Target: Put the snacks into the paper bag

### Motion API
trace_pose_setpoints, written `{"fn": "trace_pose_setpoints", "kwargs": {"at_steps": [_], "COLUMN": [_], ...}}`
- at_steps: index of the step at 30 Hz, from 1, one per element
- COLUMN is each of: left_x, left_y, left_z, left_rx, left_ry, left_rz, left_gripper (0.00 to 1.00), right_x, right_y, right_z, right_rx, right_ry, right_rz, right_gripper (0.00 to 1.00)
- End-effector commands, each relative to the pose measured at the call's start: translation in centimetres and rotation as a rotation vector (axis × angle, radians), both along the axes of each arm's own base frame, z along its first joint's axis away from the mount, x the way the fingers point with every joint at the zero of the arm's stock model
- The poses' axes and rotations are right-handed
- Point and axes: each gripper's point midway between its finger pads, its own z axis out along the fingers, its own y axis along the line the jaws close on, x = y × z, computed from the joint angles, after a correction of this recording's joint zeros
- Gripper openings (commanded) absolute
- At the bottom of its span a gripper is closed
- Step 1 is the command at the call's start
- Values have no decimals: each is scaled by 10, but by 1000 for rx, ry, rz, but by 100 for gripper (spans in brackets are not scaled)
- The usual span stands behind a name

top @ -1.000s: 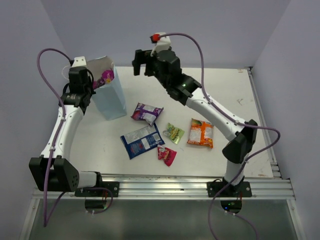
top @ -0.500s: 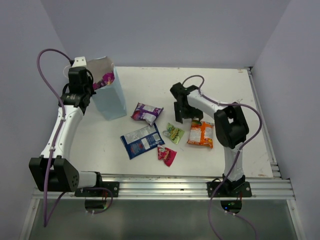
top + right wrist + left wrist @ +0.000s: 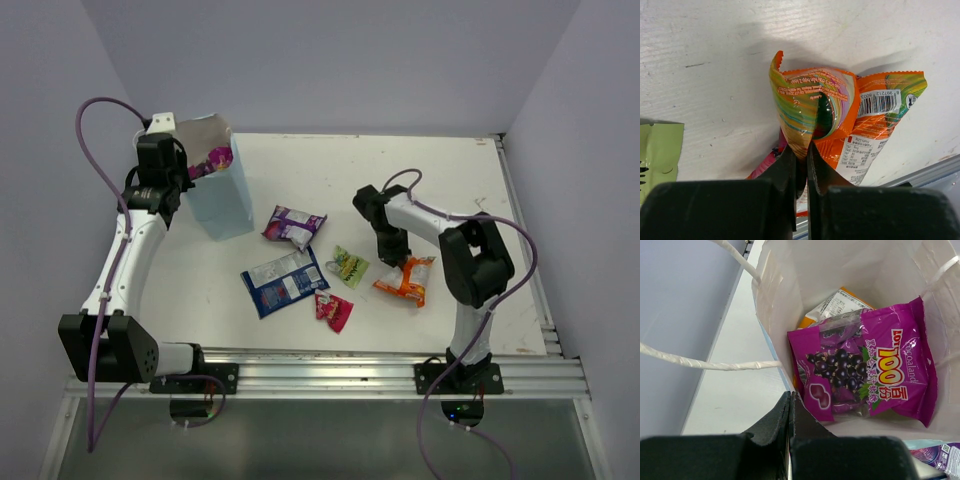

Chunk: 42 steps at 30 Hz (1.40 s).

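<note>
**Inspector:** Start at the near edge.

**Recorder:** Noted at 6 o'clock on the table (image 3: 450,170): small red packet (image 3: 334,310), lying flat and untouched. Just to its 10 o'clock, blue-and-white packet (image 3: 285,281), also flat.

**Inspector:** Confirm what has changed on the right.

**Recorder:** Confirmed. Logged a second ago high over the far half of the table, jaws wide. Found now low at 4 o'clock: right gripper (image 3: 801,150) clamped shut on one end of the orange-and-white packet (image 3: 408,280). In the wrist view, foil creased and folded upward between the closed fingers. Cannot tell whether the other end is clear of the table. Judged a grasp just made.

**Inspector:** And beyond it?

**Recorder:** Near the held packet, at its 9 o'clock, green-yellow packet (image 3: 350,266), apart from the gripper. Farther, toward 11 o'clock, purple packet (image 3: 293,226), lying loose.

**Inspector:** Report the far left.

**Recorder:** No shift across the second. At 10 o'clock, paper bag (image 3: 225,200) upright, mouth open. Left gripper (image 3: 790,402) closed, apparently on the bag's near rim, holding it steady. Inside: second purple packet (image 3: 865,370) on top of a large orange packet (image 3: 840,302).

**Inspector:** State the consequence for the task.

**Recorder:** Two packets bagged, one in hand, four left on the table. Next move judged a release, with the packet left on the table. Risk: a thin pinch on crinkled foil, likely to slip.
</note>
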Motion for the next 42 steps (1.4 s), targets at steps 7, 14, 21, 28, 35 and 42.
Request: {"fn": "trace_pose_setpoints", "kwargs": {"at_steps": [7, 14, 21, 28, 35, 42], "left_x": [1, -2, 0, 1, 1, 2], "left_y": [2, -4, -10, -16, -20, -24], "left_z": [0, 9, 13, 11, 7, 7], "left_rx": [0, -23, -46, -57, -74, -81], "left_ry": [-11, -37, -49, -42, -39, -41], "left_rz": [-2, -23, -47, -66, -80, -89], "left_gripper": [0, 0, 0, 0, 0, 0], "right_x": [63, 196, 216, 185, 155, 138], "right_y": [43, 178, 330, 403, 402, 395], "right_z": [67, 238, 330, 398, 445, 473], "right_rx": [146, 598, 1399, 1793, 1749, 1766], "right_ry": [-228, -710, -931, -1091, -1220, -1273], "right_rz": [73, 259, 367, 400, 515, 537], "right_gripper": [0, 0, 0, 0, 0, 0]}}
